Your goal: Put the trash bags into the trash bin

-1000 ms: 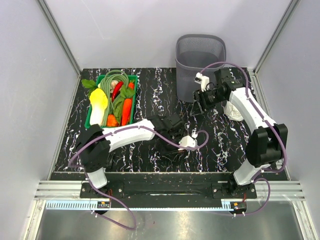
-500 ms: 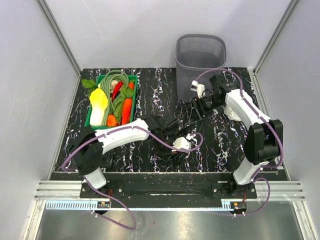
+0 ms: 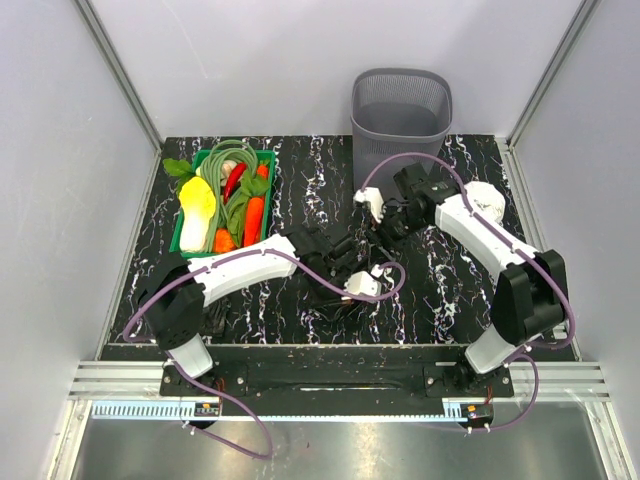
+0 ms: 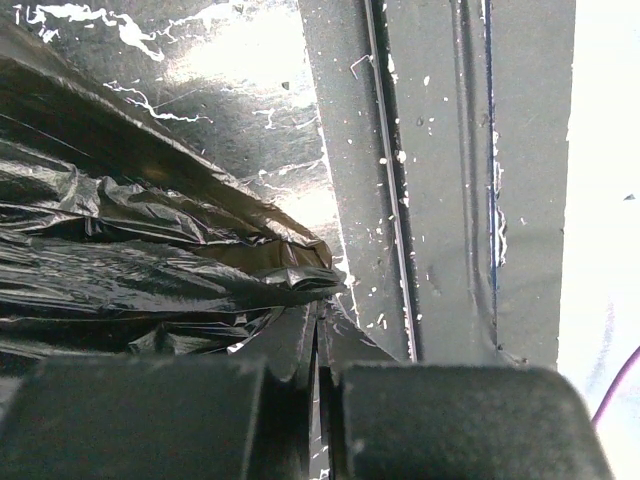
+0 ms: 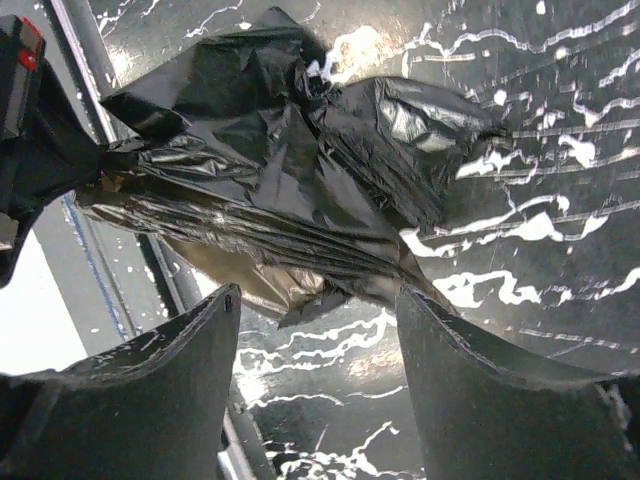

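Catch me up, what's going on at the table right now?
The left gripper is shut on the edge of a crumpled black trash bag near the middle of the table. The right gripper hovers over the same bag with its jaws wide open. The trash bin stands at the back, and no bag shows inside it yet.

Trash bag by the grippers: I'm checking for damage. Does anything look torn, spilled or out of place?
Nothing stands out. The trash bag is crumpled but shows no tear; the left gripper is shut on its edge, the right gripper is open over it. The trash bin stands upright.
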